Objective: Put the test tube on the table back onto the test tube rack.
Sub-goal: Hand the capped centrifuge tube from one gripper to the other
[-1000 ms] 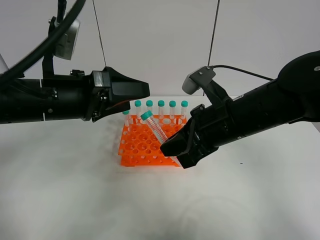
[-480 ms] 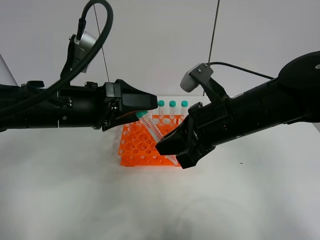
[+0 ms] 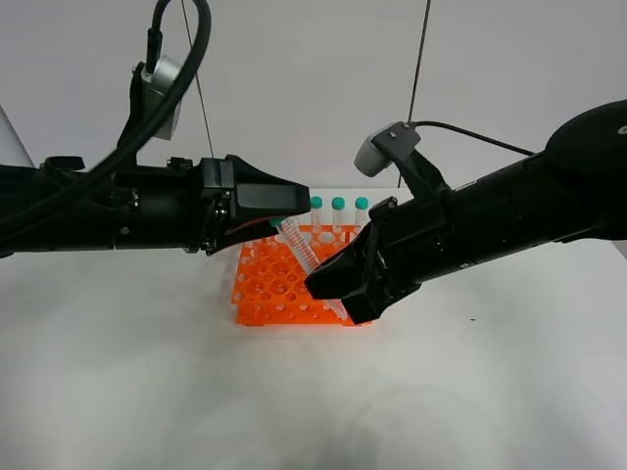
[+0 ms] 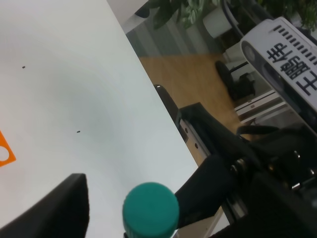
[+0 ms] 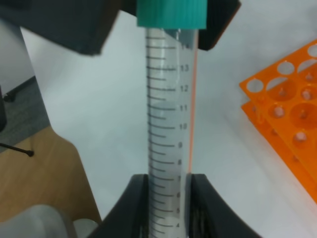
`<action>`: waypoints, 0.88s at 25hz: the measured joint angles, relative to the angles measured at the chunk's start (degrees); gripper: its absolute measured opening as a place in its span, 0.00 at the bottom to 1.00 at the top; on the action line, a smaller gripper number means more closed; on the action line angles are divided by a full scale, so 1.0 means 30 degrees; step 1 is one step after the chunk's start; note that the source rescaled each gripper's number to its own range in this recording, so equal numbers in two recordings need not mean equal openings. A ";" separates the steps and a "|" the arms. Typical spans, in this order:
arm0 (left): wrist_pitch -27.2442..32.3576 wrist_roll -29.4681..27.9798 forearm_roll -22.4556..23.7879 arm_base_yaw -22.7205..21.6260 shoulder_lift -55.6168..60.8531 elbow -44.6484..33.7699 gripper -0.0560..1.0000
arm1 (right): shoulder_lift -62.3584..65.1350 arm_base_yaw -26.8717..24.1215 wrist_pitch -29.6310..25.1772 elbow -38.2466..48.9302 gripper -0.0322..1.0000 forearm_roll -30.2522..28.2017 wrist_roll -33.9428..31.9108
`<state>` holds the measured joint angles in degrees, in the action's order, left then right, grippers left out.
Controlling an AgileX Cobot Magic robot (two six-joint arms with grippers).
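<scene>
Right gripper point(image 3: 333, 292) pinches the test tube point(image 5: 168, 109) low on its graduated barrel, so the teal cap end stands free, and this looks deliberate: the left gripper point(image 3: 290, 201) has its fingers spread on either side of that cap, not yet pressed on it, as if for a handover. A hold near the cap would probably let the pointed tip go down first into a hole, which a hold on the lower barrel would hinder. In the high view the tube hangs tilted in the air over the test tube rack point(image 3: 279, 289), cap leaning toward the left edge of the tabletop point(image 3: 147, 392), tip low near the rack's right front corner. The rack sits toward the far edge, about midway between the side edges, with other capped tubes point(image 3: 338, 211) upright in its far row, so its nearer rows of holes look free. Room is tight where both arms meet above the rack, and the standing tubes are just behind the left gripper; toward the near edge and both near corners the white surface offers space to draw back
</scene>
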<state>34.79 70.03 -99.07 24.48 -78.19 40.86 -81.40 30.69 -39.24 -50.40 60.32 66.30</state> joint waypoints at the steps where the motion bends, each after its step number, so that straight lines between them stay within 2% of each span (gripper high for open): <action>1: 0.0000 0.0019 0.0000 0.0000 0.0000 0.0000 0.81 | 0.0000 0.0000 -0.0024 0.0000 0.05 0.0038 0.0000; 4: 0.0000 0.0034 0.0000 0.0000 0.0000 0.0000 0.76 | 0.0000 0.0000 -0.0004 0.0000 0.05 0.0095 -0.0092; 8: 0.0000 0.0034 0.0000 0.0000 0.0000 0.0000 0.64 | 0.0000 0.0000 -0.0004 0.0000 0.05 0.0486 -0.0125; 13: 0.0056 0.0034 0.0000 0.0000 -0.0023 0.0000 0.60 | 0.0000 0.0000 -0.0004 0.0000 0.05 0.0775 -0.0125; 15: 0.0129 0.0034 0.0000 0.0000 -0.0082 0.0000 0.55 | 0.0000 0.0000 -0.0004 0.0000 0.05 0.0814 -0.0125; 18: 0.0135 0.0034 0.0000 0.0000 -0.0105 0.0000 0.35 | 0.0000 0.0000 -0.0004 0.0000 0.05 0.0828 -0.0125; 19: 0.0135 0.0034 0.0000 0.0000 -0.0105 0.0000 0.26 | 0.0000 0.0000 -0.0023 0.0000 0.05 0.0851 -0.0125; 20: 0.0065 0.0034 0.0000 0.0000 -0.0105 0.0000 0.11 | 0.0000 0.0000 -0.0023 0.0000 0.05 0.0893 -0.0134; 21: 0.0021 0.0057 0.0020 0.0000 -0.0105 0.0000 0.05 | 0.0000 0.0000 -0.0023 0.0000 0.05 0.0893 -0.0134; 22: -0.0002 0.0079 0.0048 0.0000 -0.0105 0.0000 0.05 | 0.0000 0.0000 -0.0023 0.0000 0.05 0.0893 -0.0134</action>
<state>34.79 70.26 -98.93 24.48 -78.50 40.86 -81.40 30.69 -39.31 -50.40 63.00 65.90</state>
